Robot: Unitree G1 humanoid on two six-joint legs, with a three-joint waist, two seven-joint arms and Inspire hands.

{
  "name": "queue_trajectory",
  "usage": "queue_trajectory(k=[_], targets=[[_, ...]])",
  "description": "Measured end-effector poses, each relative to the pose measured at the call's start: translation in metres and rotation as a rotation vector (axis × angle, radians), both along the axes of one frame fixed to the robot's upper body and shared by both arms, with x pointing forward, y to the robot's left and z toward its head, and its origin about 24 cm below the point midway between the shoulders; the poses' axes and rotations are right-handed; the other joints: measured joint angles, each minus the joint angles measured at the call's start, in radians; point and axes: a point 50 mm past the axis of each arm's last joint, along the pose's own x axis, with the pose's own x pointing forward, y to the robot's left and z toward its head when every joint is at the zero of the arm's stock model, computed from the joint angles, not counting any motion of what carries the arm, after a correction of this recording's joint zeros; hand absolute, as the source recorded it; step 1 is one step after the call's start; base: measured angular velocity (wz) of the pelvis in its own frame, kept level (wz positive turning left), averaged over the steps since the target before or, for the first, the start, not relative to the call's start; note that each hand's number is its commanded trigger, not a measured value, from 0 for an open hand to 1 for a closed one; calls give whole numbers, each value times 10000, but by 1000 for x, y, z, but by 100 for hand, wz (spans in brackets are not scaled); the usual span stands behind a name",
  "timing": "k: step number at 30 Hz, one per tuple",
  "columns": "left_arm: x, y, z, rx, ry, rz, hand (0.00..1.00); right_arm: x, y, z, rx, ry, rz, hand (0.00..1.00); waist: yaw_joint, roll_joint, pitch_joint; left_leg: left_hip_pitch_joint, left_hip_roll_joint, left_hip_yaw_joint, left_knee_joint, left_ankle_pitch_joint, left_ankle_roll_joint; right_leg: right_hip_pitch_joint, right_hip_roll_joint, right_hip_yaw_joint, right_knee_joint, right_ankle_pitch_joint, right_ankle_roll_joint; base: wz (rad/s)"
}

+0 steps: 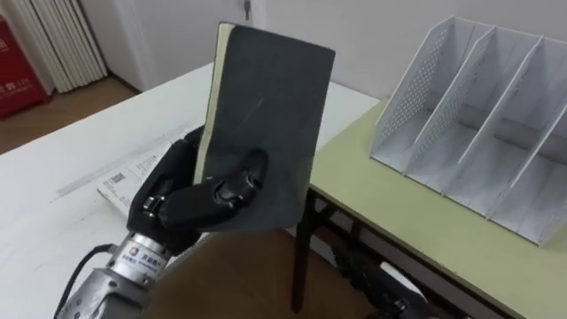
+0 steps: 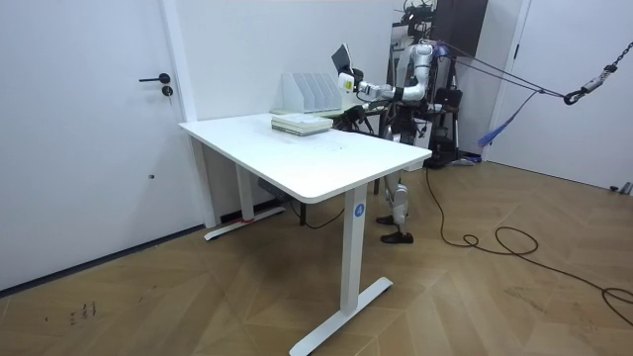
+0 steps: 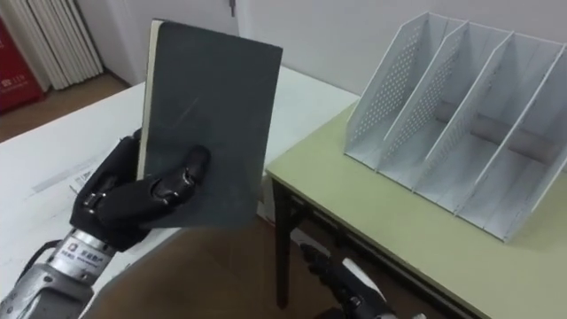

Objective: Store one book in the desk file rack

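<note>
My left hand [image 1: 190, 204] is shut on a dark grey book [image 1: 266, 115], thumb across its front cover and fingers behind the page-edge side. It holds the book upright in the air, over the gap between the two tables. The white perforated file rack [image 1: 478, 115] with several slanted slots stands to the right on a pale green desk [image 1: 399, 213], apart from the book. In the room view the book [image 2: 343, 56] is raised beside the rack [image 2: 309, 92]. My right hand [image 3: 354, 288] hangs low under the green desk's front edge.
A white table [image 1: 62, 177] lies to the left, with a stack of printed books or papers [image 1: 133, 182] near its corner. A dark table leg [image 1: 301, 257] stands in the gap. A red object [image 1: 18, 71] stands at the far left.
</note>
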Motion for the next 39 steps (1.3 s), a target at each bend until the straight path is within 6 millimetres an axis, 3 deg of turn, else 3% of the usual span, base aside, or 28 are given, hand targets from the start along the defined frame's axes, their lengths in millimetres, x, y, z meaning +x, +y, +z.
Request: queue_trajectory(k=[7, 16, 24, 28, 34, 39], targets=[[-6, 6, 1, 111, -343, -1244, 100, 10, -13, 39, 3137, -925, 123, 0, 14, -43, -7, -7, -2, 65, -49, 1, 1, -130, -99, 6, 160, -65, -6, -2], [-10, 11, 2, 289, -588, -2447, 100, 10, -24, 56, 5935, -1121, 707, 0, -22, -103, -15, 5, 0, 18, -5, -1, -1, -85, -88, 17, 180, -68, -10, 0], [-12, 11, -1, 509, -423, -3115, 100, 9, -18, 64, 7301, -1124, 1560, 0, 50, -243, -79, -84, 2, 64, 39, -16, 8, -232, -92, 72, 339, -88, -17, -2], [-12, 13, -1, 699, -442, -3299, 100, 7, -6, 80, 8184, -1416, 2654, 0, 200, -192, -87, -278, 41, 234, 164, -22, 0, -432, -99, 85, 481, -88, -34, -7], [-13, 15, -2, 836, -357, -3605, 100, 3, 4, 84, 8592, -1178, 3655, 0, 327, -52, -27, -246, 49, 230, 188, -51, 10, -431, -112, 48, 508, -87, -33, 0], [-13, 19, -11, 771, 88, -3585, 100, 2, 5, 84, 8644, -1121, 3926, 0, 316, 15, -50, -236, 54, 240, 187, -51, 10, -443, -105, 63, 554, -91, -38, 0]])
